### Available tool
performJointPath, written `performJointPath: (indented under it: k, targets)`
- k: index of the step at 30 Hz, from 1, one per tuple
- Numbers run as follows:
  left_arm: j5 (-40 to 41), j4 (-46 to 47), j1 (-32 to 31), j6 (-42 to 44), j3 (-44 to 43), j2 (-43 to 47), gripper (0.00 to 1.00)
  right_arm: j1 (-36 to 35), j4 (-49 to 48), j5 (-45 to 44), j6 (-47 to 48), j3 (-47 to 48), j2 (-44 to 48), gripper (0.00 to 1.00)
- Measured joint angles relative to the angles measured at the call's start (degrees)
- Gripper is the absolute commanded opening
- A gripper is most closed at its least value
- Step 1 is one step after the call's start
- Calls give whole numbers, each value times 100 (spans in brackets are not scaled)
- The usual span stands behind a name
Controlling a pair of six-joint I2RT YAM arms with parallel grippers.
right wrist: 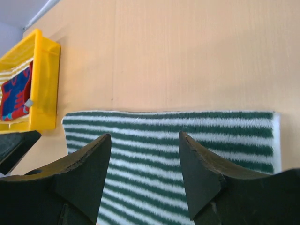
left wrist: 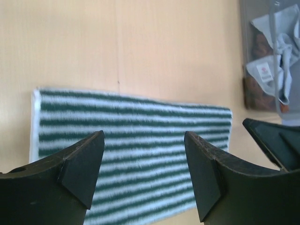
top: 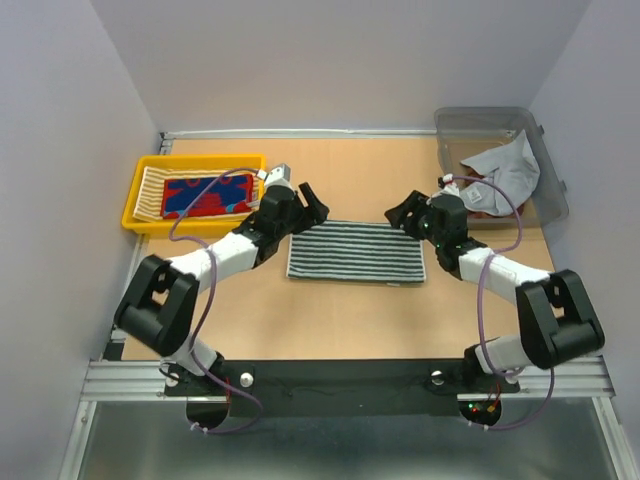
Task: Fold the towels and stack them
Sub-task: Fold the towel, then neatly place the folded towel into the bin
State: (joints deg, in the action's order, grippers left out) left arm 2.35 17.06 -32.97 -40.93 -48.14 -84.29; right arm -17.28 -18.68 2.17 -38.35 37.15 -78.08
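On the table (top: pixel 340 310) the striped towel (top: pixel 357 252) lies flat, mid-board. The left gripper (top: pixel 312 203) and right gripper (top: pixel 404 212) hover at its ends, jaws apart, empty. Risk: uneven pinches could skew the fold!

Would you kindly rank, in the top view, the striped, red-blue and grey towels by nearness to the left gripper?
1. striped towel, centre, beside left gripper
2. red-blue towel, left, in yellow tray
3. grey towel, far right bin
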Motion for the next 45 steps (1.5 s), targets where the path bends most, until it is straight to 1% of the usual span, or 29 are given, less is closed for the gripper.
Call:
performJointPath:
  k: [5, 8, 10, 14, 16, 17, 19, 21, 23, 25, 28, 29, 31, 33, 34, 35, 37, 38, 41, 45]
  targets:
    - [-190, 503, 330, 111, -450, -1276, 74, 7, -789, -81, -157, 57, -1062, 65]
    - [-278, 612, 479, 109, -463, -1753, 72, 74, -1154, -144, -245, 17, -1606, 64]
    - [-409, 774, 584, 85, -459, -2033, 72, 177, -1353, -164, -295, -105, -1827, 64]
    - [-450, 1016, 645, 98, -435, -2035, 72, 341, -1794, -149, -280, -308, -1858, 65]
    - [-450, 1051, 645, 127, -398, -2031, 73, 380, -1762, -72, -151, -315, -1794, 66]
    - [-452, 1045, 645, 153, -393, -2006, 76, 389, -1679, -31, -66, -302, -1729, 66]
    - [-450, 973, 645, 197, -393, -1904, 79, 409, -1248, 44, 131, -195, -1515, 66]
    - [-452, 826, 645, 243, -393, -1707, 83, 404, -756, 103, 339, 15, -1250, 66]
    - [-452, 667, 645, 299, -393, -1362, 85, 317, -107, 144, 627, 358, -922, 66]
    - [-413, 444, 645, 367, -398, -883, 85, 144, 289, 162, 870, 647, -684, 64]
    - [-170, -125, 649, 531, -487, -2, 86, -544, 973, 111, 1276, 1156, -463, 55]
    - [-98, -315, 660, 614, -577, 249, 87, -785, 1104, 59, 1355, 1261, -466, 55]
    - [70, -750, 776, 800, -800, 702, 88, -1451, 1515, -37, 1534, 1576, -577, 52]
    - [249, -1143, 1049, 1051, -920, 1187, 88, -2122, 1856, -160, 1676, 2015, -938, 48]
    - [328, -1300, 1180, 1152, -944, 1390, 88, -2378, 1937, -210, 1727, 2210, -1143, 46]
    - [485, -1495, 1327, 1287, -955, 1628, 89, -2592, 1985, -260, 1768, 2345, -1327, 45]
    - [713, -1792, 1602, 1506, -940, 1991, 89, -3053, 2138, -369, 1853, 2726, -1818, 44]
    - [863, -1897, 1733, 1655, -874, 2186, 89, -3265, 2208, -433, 1910, 2929, -2111, 42]
    - [1174, -2116, 1934, 1954, -494, 2653, 89, -3602, 2337, -535, 1998, 3517, -2911, 40]
    - [1403, -2284, 1998, 2168, 140, 3010, 89, -3753, 2365, -634, 2046, 3901, -3727, 39]
